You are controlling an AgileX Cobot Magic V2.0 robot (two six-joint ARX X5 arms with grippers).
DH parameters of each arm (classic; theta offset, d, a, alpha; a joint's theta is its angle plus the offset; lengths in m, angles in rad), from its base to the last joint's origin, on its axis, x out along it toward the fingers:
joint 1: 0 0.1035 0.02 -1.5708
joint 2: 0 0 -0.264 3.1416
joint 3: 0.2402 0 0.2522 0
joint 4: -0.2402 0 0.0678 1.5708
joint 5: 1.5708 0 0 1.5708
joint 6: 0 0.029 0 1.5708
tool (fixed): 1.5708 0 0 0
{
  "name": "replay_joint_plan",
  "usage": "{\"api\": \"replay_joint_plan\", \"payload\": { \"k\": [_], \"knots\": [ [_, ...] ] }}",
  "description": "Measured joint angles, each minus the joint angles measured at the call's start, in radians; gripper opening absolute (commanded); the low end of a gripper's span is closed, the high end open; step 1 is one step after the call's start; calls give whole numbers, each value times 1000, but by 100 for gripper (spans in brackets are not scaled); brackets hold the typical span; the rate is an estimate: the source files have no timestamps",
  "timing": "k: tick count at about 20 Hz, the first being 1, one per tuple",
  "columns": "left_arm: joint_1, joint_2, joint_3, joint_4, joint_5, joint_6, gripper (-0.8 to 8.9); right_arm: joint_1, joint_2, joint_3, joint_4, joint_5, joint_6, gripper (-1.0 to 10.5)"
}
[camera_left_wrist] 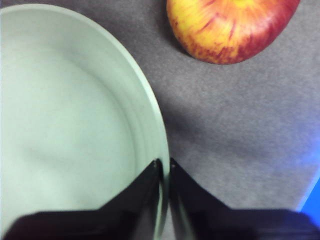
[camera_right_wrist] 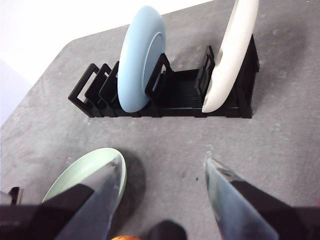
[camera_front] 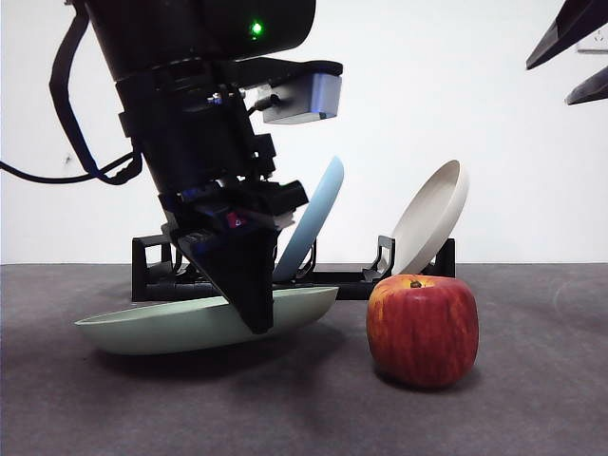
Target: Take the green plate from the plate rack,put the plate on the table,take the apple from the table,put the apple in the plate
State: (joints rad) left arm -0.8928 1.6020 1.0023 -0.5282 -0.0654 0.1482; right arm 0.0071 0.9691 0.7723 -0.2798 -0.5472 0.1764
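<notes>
We find the green plate (camera_front: 152, 328) out of the plate rack (camera_front: 157, 266) and lying nearly flat on the table (camera_front: 304, 408), in front of the rack, its far-right edge raised a little. In the front view its underside meets the surface toward the left while the lifted rim sits where the left gripper (camera_front: 255, 318) clamps it. The left wrist view confirms the hold: both black jaws are closed on the plate's rim (camera_left_wrist: 157, 150), one inside the bowl and one outside, with only the thin mint edge between them. The plate thus extends away from the gripper, which grips it at one edge only.

We note the apple (camera_front: 423, 330) standing upright on the table just beside the plate's gripped edge, apart from it, with bare table between them. In the left wrist view the apple (camera_left_wrist: 230, 27) lies near the jaws but clear of them.

Behind, the rack holds a sky-blue plate (camera_front: 313, 218) and a beige cream plate (camera_front: 432, 214), both leaning on edge in separate slots.

The right gripper (camera_right_wrist: 160, 200) hangs above the table before the rack, jaws spread wide and holding nothing; the green plate (camera_right_wrist: 87, 172) shows under one of its jaws. In the front view it appears only as dark tips at the upper right corner.
</notes>
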Motion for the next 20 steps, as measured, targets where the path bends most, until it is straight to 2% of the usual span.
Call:
{"api": "replay_joint_plan", "payload": {
  "k": [1,2,4,7,9,11,13,17,20],
  "knots": [
    [0,2,0,-2,27,-6,388,3,0,0,-10,0,1,285],
    [0,5,0,-4,32,-18,409,11,0,0,-21,0,2,292],
    [5,6,0,-4,36,-48,409,40,0,0,-37,-1,3,324],
    [13,-30,3,-11,35,-95,408,95,0,0,-55,1,3,481],
    [13,-111,31,-15,20,-107,408,145,0,0,-87,19,2,481],
    [13,-216,79,-7,-64,-109,408,225,0,8,-151,113,-20,488],
    [13,-328,118,-7,-181,-109,408,316,3,16,-184,222,-51,552],
    [13,-546,205,-8,-388,-103,407,494,60,29,-184,367,-71,568],
    [13,-689,262,-8,-481,-86,407,592,167,47,-176,447,-85,568]
  ]
}}
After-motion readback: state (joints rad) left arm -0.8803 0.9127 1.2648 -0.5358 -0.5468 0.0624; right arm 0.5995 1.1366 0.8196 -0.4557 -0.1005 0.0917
